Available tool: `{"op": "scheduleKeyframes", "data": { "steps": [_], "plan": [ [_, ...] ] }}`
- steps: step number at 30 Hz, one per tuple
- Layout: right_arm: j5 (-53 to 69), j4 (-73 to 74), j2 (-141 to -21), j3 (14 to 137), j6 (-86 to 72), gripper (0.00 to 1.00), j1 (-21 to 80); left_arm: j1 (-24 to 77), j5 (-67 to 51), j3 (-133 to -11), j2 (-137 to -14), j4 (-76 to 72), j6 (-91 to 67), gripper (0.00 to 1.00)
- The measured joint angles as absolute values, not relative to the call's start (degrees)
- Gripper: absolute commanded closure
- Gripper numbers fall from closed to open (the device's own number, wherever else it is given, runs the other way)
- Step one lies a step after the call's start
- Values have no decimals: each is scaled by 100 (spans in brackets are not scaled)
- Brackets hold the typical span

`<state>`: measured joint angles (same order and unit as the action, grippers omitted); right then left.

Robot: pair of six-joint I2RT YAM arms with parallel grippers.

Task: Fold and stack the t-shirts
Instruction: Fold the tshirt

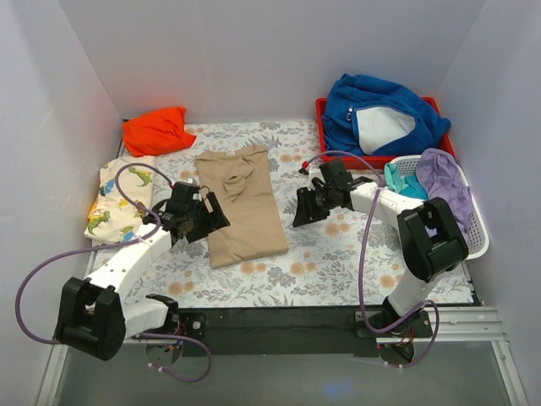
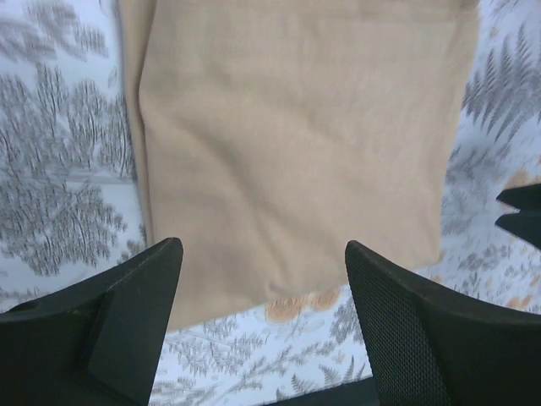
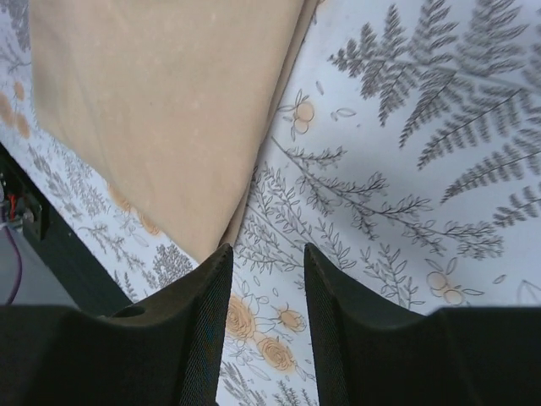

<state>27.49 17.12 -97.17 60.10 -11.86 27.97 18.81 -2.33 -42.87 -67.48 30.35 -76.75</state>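
Note:
A tan t-shirt point(image 1: 243, 205) lies folded lengthwise in the middle of the floral cloth. It fills the upper part of the left wrist view point(image 2: 296, 144) and the upper left of the right wrist view point(image 3: 161, 110). An orange t-shirt point(image 1: 156, 129) is bunched at the back left, and a cream dinosaur-print t-shirt point(image 1: 121, 199) lies folded at the left edge. My left gripper point(image 1: 199, 217) point(image 2: 264, 254) hangs open over the tan shirt's left near side, holding nothing. To the right of that shirt my right gripper point(image 1: 306, 205) point(image 3: 267, 254) is open above bare cloth.
A red bin point(image 1: 325, 127) at the back right holds a bulky blue fleece point(image 1: 380, 110). A white basket point(image 1: 478, 241) on the right holds purple point(image 1: 444, 178) and teal point(image 1: 404, 182) garments. White walls close in the back and both sides.

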Motion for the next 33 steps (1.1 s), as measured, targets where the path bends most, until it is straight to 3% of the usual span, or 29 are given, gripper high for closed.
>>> {"op": "scheduleKeyframes", "data": {
  "steps": [5, 12, 19, 26, 31, 33],
  "plan": [
    [3236, 1573, -9710, 5671, -1225, 54, 2856, 2047, -685, -3404, -6211, 3223, -8206, 19],
    [3612, 1461, -9710, 5533, -1232, 54, 2910, 2576, -617, -3087, -6025, 3389, -9011, 18],
    [3789, 1396, -9780, 5540, -1249, 54, 2941, 2639, 38, -2928, -6040, 3489, -9489, 16],
    [3839, 1317, -9883, 5540, -1365, 54, 2967, 2639, 762, -2746, -5306, 3551, -9883, 14],
    [3896, 1280, -10071, 5540, -1485, 54, 2982, 2639, 690, -2528, -5544, 3138, -9885, 16],
    [3920, 1229, -10110, 5529, -1546, 53, 2993, 2637, 598, -2477, -5570, 2849, -9859, 22]
  ]
}}
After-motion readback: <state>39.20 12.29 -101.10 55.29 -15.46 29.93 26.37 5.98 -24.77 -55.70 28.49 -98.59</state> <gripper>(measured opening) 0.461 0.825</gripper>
